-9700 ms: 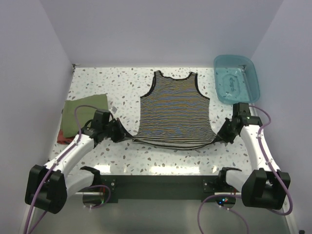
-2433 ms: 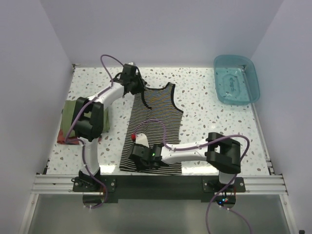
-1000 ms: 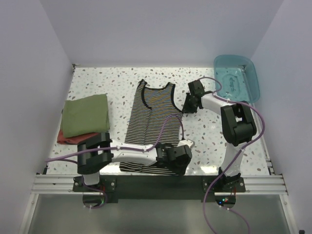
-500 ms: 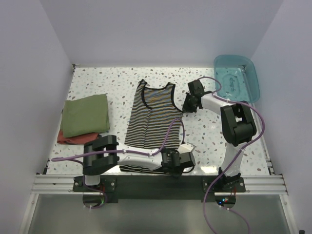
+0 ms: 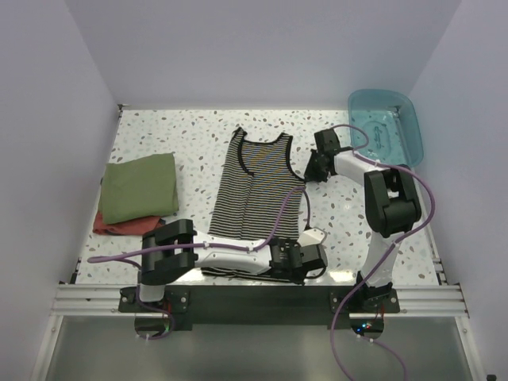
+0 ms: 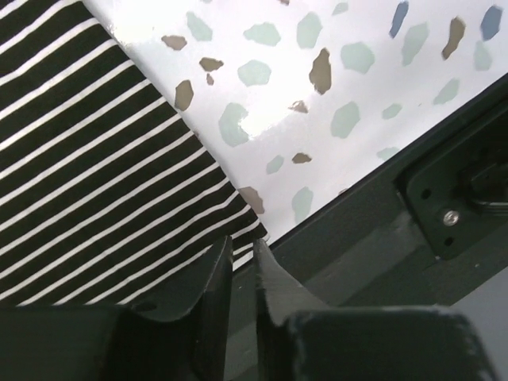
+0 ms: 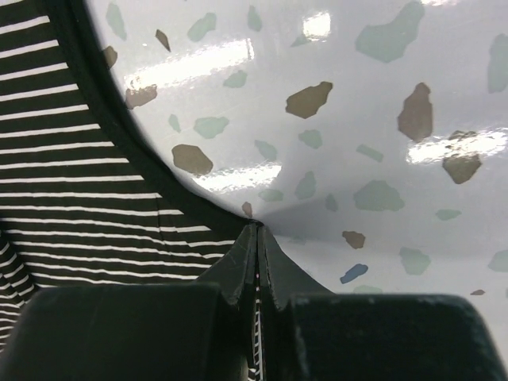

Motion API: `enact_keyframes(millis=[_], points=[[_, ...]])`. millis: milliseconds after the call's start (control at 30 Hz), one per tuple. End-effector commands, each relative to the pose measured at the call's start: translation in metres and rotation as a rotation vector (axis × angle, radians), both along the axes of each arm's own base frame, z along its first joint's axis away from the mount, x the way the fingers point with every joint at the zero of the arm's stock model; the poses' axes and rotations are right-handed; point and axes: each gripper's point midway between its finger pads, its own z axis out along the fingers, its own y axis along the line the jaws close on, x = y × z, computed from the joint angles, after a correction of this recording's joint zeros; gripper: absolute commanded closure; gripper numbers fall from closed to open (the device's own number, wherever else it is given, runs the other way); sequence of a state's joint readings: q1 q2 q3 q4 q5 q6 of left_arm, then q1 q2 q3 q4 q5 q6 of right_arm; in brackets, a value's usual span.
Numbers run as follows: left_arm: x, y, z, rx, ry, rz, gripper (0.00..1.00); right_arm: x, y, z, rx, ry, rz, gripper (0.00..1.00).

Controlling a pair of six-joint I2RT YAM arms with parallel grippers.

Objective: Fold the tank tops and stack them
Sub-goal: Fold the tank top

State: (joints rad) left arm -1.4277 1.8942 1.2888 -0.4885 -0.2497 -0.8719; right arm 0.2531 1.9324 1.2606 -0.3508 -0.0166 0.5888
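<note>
The terrazzo table (image 5: 175, 139) carries the whole job, which I judge to be roughly half done; the striped tank top (image 5: 254, 194) lies near the middle of it, neck toward the far wall and hem at the near edge, narrowed with only its left side turned in, so the lengthwise fold looks only partly made while the crosswise fold and the stacking are left. Its thin black-and-white stripes run a little unevenly over soft ripples, with dark trim around the neck and armholes; it sits slightly askew. The olive-green tank top (image 5: 139, 186) is already a flat folded rectangle at the left, resting partly on a reddish cloth (image 5: 107, 225); it is well apart from the striped one. A teal bin (image 5: 384, 131) stands at the far right corner. The right gripper (image 5: 314, 170) sits at the garment's right armhole edge, its fingers (image 7: 238, 270) pressed together with a sliver of striped cloth between them. The left gripper (image 5: 300, 260) is at the right hem corner, its fingers (image 6: 210, 274) closed to a thin slit, apparently about to pinch that corner.
</note>
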Motion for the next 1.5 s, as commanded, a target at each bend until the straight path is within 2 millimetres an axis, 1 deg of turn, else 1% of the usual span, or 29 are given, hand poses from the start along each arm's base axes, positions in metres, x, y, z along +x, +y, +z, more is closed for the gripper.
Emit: enact_keyframes(millis=[0, 67, 267, 467, 533, 600, 667, 767, 867, 967, 1000, 1067, 1167, 1233, 1267, 1300, 1333, 1367, 1400, 1433, 1467], points=[[0.007, -0.011, 0.008, -0.009, -0.042, 0.005, 0.77, 0.004, -0.009, 0.024, -0.025, -0.041, 0.004, 1.00], [0.008, -0.008, 0.004, 0.015, -0.045, 0.010, 0.71, 0.004, -0.008, 0.024, -0.021, -0.043, 0.006, 1.00], [0.005, -0.017, -0.002, 0.010, -0.043, -0.016, 0.62, 0.002, -0.009, 0.017, -0.025, -0.030, 0.006, 1.00], [0.005, -0.019, -0.011, 0.032, -0.046, -0.023, 0.61, 0.003, -0.009, 0.014, -0.025, -0.028, 0.001, 1.00], [0.006, -0.018, -0.013, 0.042, -0.050, -0.022, 0.64, 0.003, -0.008, 0.012, -0.024, -0.025, 0.003, 1.00], [0.005, -0.020, -0.011, 0.047, -0.059, -0.026, 0.66, 0.003, -0.009, 0.012, -0.024, -0.025, 0.002, 1.00], [0.004, -0.020, -0.009, 0.051, -0.071, -0.032, 0.67, 0.002, -0.009, 0.011, -0.025, -0.023, 0.004, 1.00], [0.004, -0.018, -0.013, 0.076, -0.074, -0.028, 0.68, 0.003, -0.009, 0.008, -0.025, -0.020, 0.001, 1.00], [0.004, -0.015, -0.020, 0.095, -0.071, -0.022, 0.74, 0.002, -0.009, 0.007, -0.024, -0.018, -0.001, 1.00], [0.005, -0.013, -0.020, 0.102, -0.074, -0.021, 0.93, 0.002, -0.009, 0.007, -0.024, -0.018, -0.001, 1.00], [0.005, -0.014, -0.017, 0.095, -0.076, -0.022, 1.00, 0.001, -0.010, 0.007, -0.025, -0.017, -0.001, 1.00], [0.004, -0.018, -0.011, 0.080, -0.085, -0.041, 1.00, 0.000, -0.012, 0.006, -0.028, -0.011, -0.004, 1.00], [-0.003, -0.030, 0.016, -0.002, -0.097, -0.077, 1.00, -0.001, -0.025, 0.006, -0.039, 0.007, -0.032, 1.00], [-0.007, -0.039, 0.029, -0.071, -0.089, -0.096, 1.00, -0.003, -0.038, 0.010, -0.048, 0.017, -0.060, 1.00], [-0.007, -0.037, 0.039, -0.110, -0.092, -0.093, 1.00, -0.001, -0.042, 0.018, -0.055, -0.002, -0.067, 1.00], [-0.007, -0.033, 0.044, -0.117, -0.092, -0.090, 1.00, 0.000, -0.043, 0.023, -0.056, -0.013, -0.066, 1.00], [-0.006, -0.034, 0.048, -0.143, -0.098, -0.078, 1.00, 0.000, -0.043, 0.027, -0.059, -0.018, -0.062, 1.00], [-0.006, -0.027, 0.054, -0.158, -0.099, -0.072, 1.00, 0.003, -0.042, 0.034, -0.054, -0.033, -0.059, 1.00], [-0.004, -0.027, 0.057, -0.185, -0.099, -0.056, 1.00, 0.005, -0.041, 0.042, -0.047, -0.050, -0.056, 1.00], [-0.004, -0.025, 0.060, -0.200, -0.100, -0.051, 1.00, 0.004, -0.039, 0.046, -0.040, -0.052, -0.050, 1.00], [-0.004, -0.017, 0.061, -0.209, -0.097, -0.044, 1.00, 0.006, -0.038, 0.050, -0.034, -0.059, -0.048, 1.00]])
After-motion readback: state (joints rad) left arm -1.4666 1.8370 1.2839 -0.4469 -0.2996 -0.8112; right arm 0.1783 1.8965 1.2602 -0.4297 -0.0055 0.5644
